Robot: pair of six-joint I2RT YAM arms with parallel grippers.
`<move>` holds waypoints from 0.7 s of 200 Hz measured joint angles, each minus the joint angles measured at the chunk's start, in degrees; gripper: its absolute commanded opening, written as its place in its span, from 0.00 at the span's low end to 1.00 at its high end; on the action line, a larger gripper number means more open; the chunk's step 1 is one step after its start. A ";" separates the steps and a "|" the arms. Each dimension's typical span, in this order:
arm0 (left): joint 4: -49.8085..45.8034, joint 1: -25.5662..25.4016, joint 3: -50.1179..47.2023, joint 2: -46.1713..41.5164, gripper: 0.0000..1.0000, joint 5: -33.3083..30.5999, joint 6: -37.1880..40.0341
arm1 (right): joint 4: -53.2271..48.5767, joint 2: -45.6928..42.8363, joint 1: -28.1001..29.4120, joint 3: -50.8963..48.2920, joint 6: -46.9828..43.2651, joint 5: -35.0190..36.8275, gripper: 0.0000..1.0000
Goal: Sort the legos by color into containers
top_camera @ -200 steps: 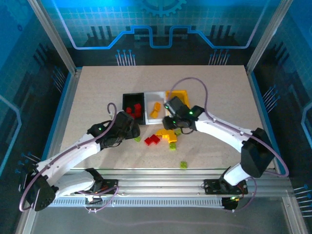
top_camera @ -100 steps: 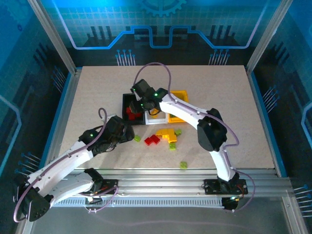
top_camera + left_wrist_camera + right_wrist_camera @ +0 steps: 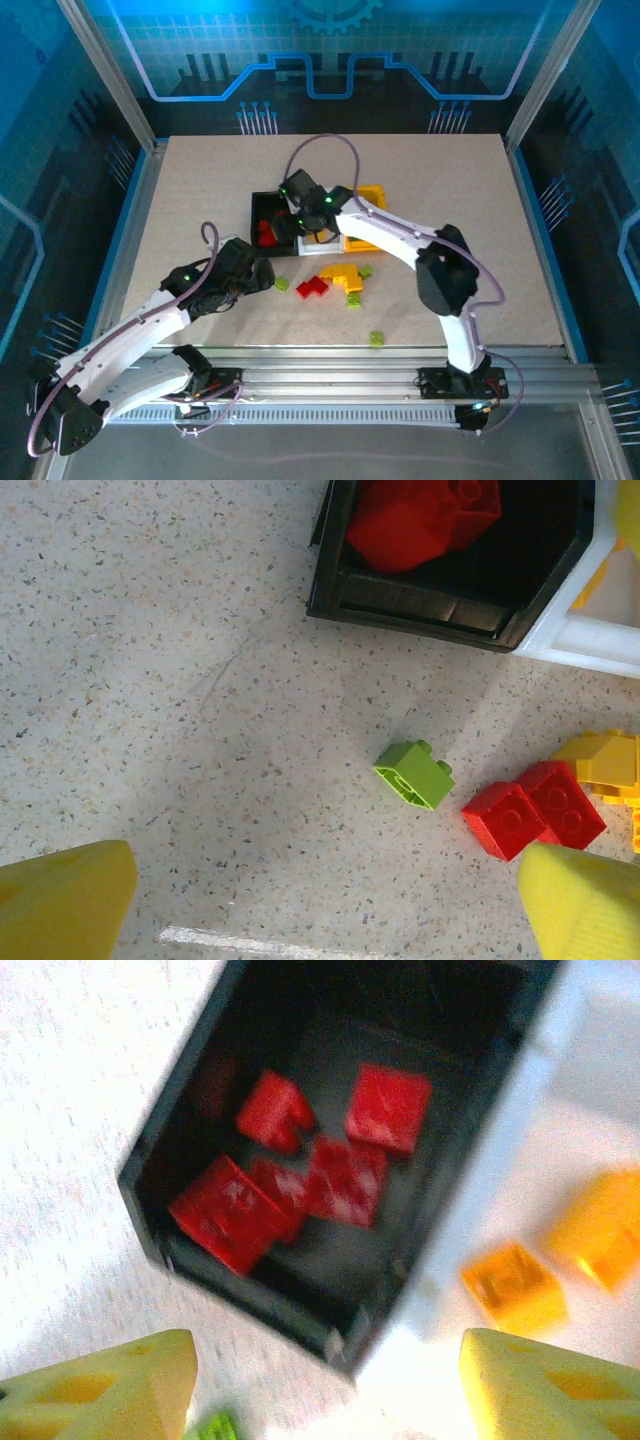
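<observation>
Top: black bin [image 3: 257, 206], white bin [image 3: 315, 246], yellow bin [image 3: 373, 192] in a row mid-worktop, loose legos [image 3: 312, 288] toward near edge.
Left wrist: left gripper [image 3: 330, 890] wide open over green lego [image 3: 414, 774].
Right wrist: right gripper [image 3: 330, 1380] open above black bin, red legos [image 3: 345, 1175] inside; orange legos [image 3: 515, 1287] in white bin.

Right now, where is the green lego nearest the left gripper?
In the left wrist view the green lego lies on the table in front of the black bin, left of two red legos.
</observation>
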 measured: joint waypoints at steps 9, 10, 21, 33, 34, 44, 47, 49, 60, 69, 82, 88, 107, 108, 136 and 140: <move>0.20 0.00 -0.02 0.02 0.99 0.02 0.17 | -0.13 -4.35 0.00 -5.33 0.59 0.76 0.73; 0.22 0.00 -0.02 0.02 0.99 0.02 0.17 | -0.17 -4.79 0.00 -5.79 0.72 0.90 0.73; 0.66 0.07 -0.02 0.20 0.99 0.09 0.20 | -0.26 -10.75 0.00 -12.90 1.51 1.64 0.74; 1.42 0.31 -0.02 0.83 0.99 0.46 0.26 | -1.09 -16.94 0.04 -19.78 2.58 2.80 0.74; 1.49 0.33 -0.02 0.90 0.99 0.46 0.28 | -1.14 -17.70 0.04 -20.68 2.58 2.78 0.75; 2.14 0.52 -0.02 1.66 0.99 0.83 0.39 | -2.32 -22.40 0.07 -26.01 3.54 3.39 0.75; 2.38 0.66 -0.02 1.92 0.99 0.90 0.39 | -2.75 -23.82 0.20 -27.67 3.80 3.63 0.75; 2.54 0.70 -0.02 2.10 0.99 0.98 0.42 | -3.21 -24.90 0.26 -29.00 4.02 3.76 0.75; 3.50 0.96 -0.02 3.10 0.99 1.38 0.44 | -5.20 -29.07 0.85 -34.21 5.29 4.46 0.76; 4.22 1.14 -0.02 3.80 0.99 1.62 0.63 | -7.30 -31.82 1.95 -38.07 6.45 4.81 0.76; 5.27 1.36 -0.13 4.57 0.99 2.25 0.96 | -10.40 -34.75 4.48 -43.12 8.81 4.74 0.76; 5.77 1.44 -0.26 4.81 0.99 2.43 1.11 | -11.61 -35.67 5.86 -45.29 10.03 4.33 0.76; 7.10 1.62 -0.90 5.55 0.99 2.97 1.31 | -14.25 -36.96 10.05 -50.64 13.68 2.80 0.76; 7.13 1.60 -0.92 5.57 0.99 3.02 1.31 | -14.36 -36.96 10.19 -50.80 13.79 2.73 0.76; 7.93 1.66 -1.88 6.21 0.99 3.65 1.31 | -16.09 -35.67 13.94 -53.51 17.33 1.42 0.75; 7.93 1.68 -1.95 6.25 0.99 3.69 1.31 | -15.96 -35.21 14.10 -53.53 17.68 1.33 0.74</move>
